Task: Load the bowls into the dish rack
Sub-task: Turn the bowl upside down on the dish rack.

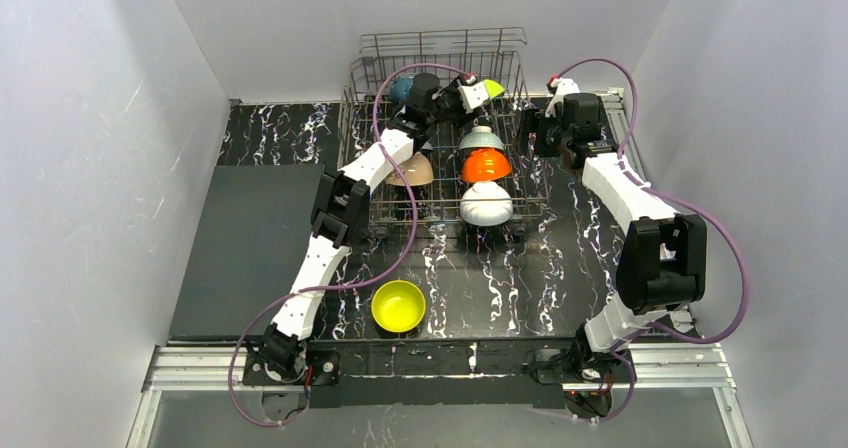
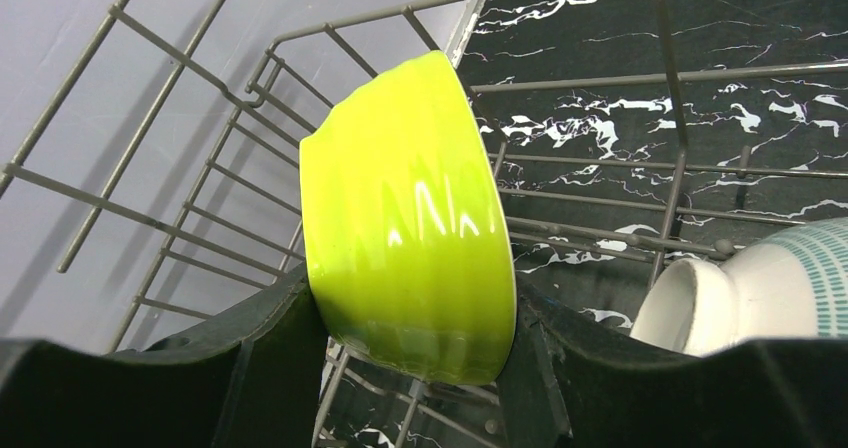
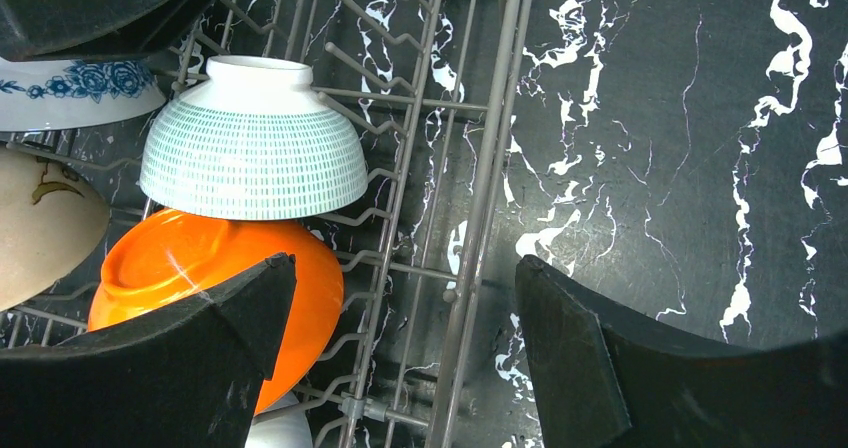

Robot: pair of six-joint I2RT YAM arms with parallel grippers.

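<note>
Bright, even overhead light; soft shadows on wall [image 2: 60, 88]; glare streaks on lime bowl [image 2: 430, 218]; wrist views sharp throughout.

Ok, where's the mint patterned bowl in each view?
Top: mint bowl in the rack's right column, just beyond the orange bowl.
Left wrist: lower right edge, right of the yellow-green bowl.
Right wrist: upper left, above the orange bowl.
Shared landmark: the rack's wires, in all three.
</note>
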